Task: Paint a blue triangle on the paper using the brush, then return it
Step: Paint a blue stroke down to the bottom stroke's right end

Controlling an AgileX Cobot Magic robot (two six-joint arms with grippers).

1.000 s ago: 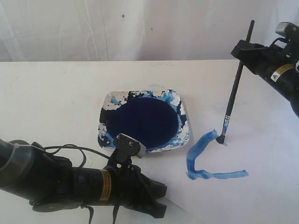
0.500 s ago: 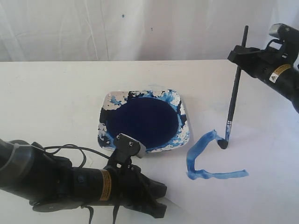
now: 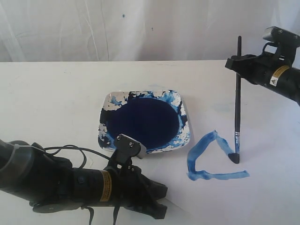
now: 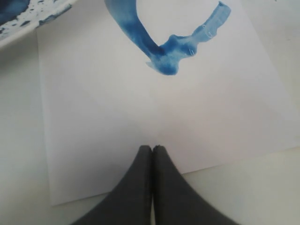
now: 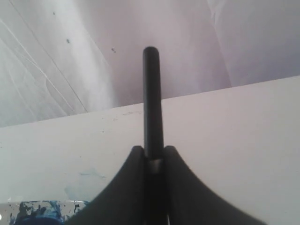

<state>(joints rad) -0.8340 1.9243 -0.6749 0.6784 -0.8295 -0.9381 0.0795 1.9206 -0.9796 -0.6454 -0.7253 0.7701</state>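
Observation:
The brush stands nearly upright, its bristle tip pressed on the paper to the right of the dish. My right gripper is shut on the upper handle; in the right wrist view the black handle rises between the two fingers of that gripper. The blue triangle shows two finished strokes and a short third one running down from the top corner to the brush tip. My left gripper is shut on nothing and hovers over the near edge of the paper, with the paint strokes beyond it.
A square white dish holding a dark navy pool of paint sits left of the painted strokes. The left arm lies along the table's front. A white curtain hangs behind the table.
The right gripper has carried the brush down and to the right across the paper, lengthening the third stroke from the top corner. The brush now stands more upright. The left arm has not moved.

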